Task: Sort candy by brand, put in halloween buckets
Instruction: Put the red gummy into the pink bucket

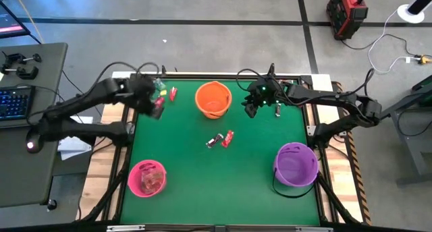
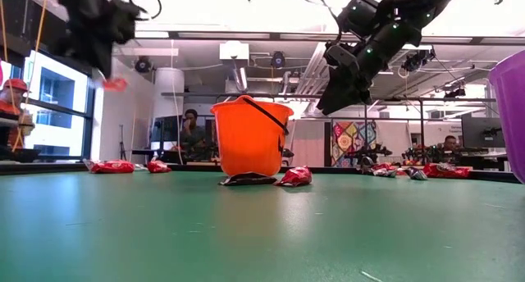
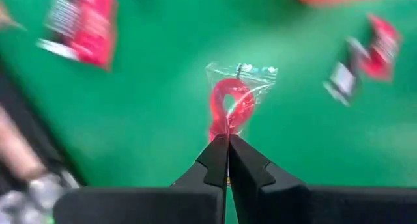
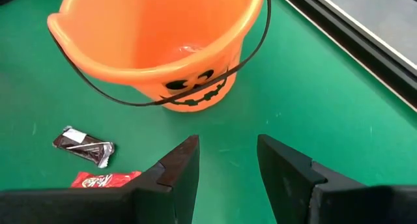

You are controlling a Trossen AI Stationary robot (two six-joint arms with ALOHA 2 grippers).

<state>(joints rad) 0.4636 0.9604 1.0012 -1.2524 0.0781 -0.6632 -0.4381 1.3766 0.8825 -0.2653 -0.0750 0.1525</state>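
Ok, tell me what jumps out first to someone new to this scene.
Three pumpkin pails on the green table: the orange bucket at the far middle, the pink bucket near left, the purple bucket near right. Above the far left corner, the left tool holds a clear-wrapped red candy aloft.

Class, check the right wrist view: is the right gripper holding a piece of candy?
No: the right gripper is open with only green table between its fingers, short of the orange bucket.

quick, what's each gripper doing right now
Left gripper: closed on a clear-wrapped red candy.
Right gripper: open, empty, near the orange bucket.
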